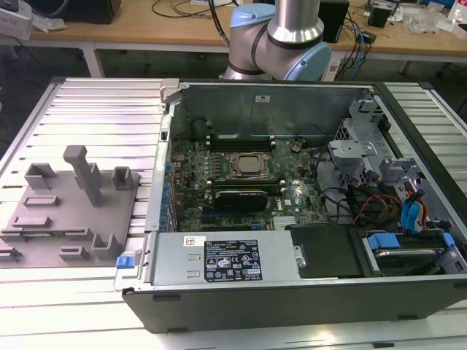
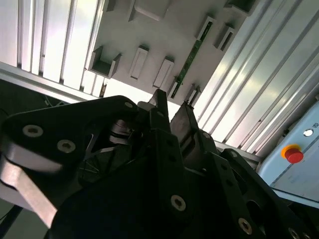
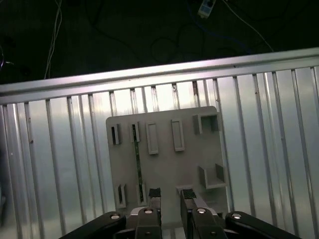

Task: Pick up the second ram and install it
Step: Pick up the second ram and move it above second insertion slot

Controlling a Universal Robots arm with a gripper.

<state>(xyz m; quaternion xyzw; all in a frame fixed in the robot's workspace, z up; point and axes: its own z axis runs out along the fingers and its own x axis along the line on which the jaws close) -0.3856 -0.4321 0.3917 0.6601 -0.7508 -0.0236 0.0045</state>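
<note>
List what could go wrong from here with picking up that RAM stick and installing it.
1. In the first wrist view the open gripper sits off to one side of the ram, not over it; a straight descent could strike the grey fixture instead.
2. The ram stands on edge as a thin strip, so a slightly skewed grip might tilt it.
3. Cables are bunched to the right of the motherboard, so insertion may snag.

The silver-and-blue robot arm (image 1: 277,29) is cut off at the exterior view's upper edge. In the first wrist view the black claw (image 3: 170,193) is cropped at the edge, and the thin greenish memory stick (image 3: 137,164) (edge-on) is too slim to tell its chips.
</note>
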